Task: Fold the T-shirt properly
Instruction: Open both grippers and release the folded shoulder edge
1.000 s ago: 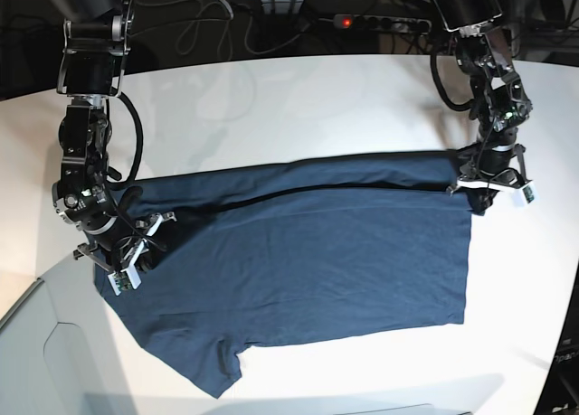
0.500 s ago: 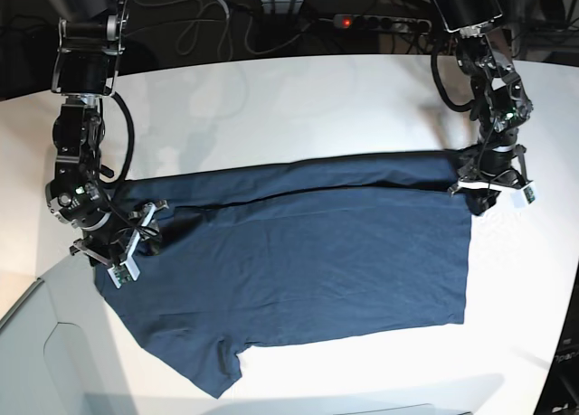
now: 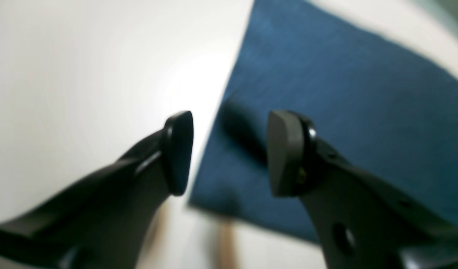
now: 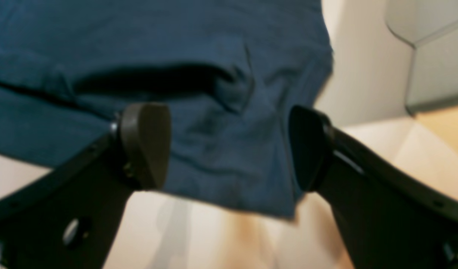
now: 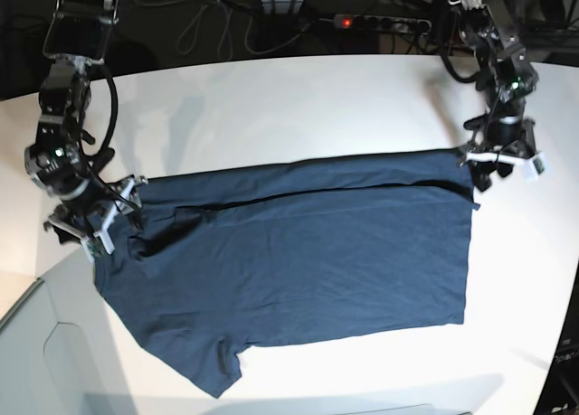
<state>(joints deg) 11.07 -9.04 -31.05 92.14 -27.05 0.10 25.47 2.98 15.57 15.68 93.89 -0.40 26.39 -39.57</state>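
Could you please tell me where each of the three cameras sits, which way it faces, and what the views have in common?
Base: high, facing down at the white table and the T-shirt; both arms show, left gripper, right gripper.
Left wrist: on the left arm, looking past its open fingers at a T-shirt corner.
Right wrist: on the right arm, looking between open fingers at the rumpled T-shirt edge.
Shared: all three show the T-shirt on the table.

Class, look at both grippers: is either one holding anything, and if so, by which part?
Nothing is held. The left gripper and the right gripper are both open, with the T-shirt lying flat on the table.
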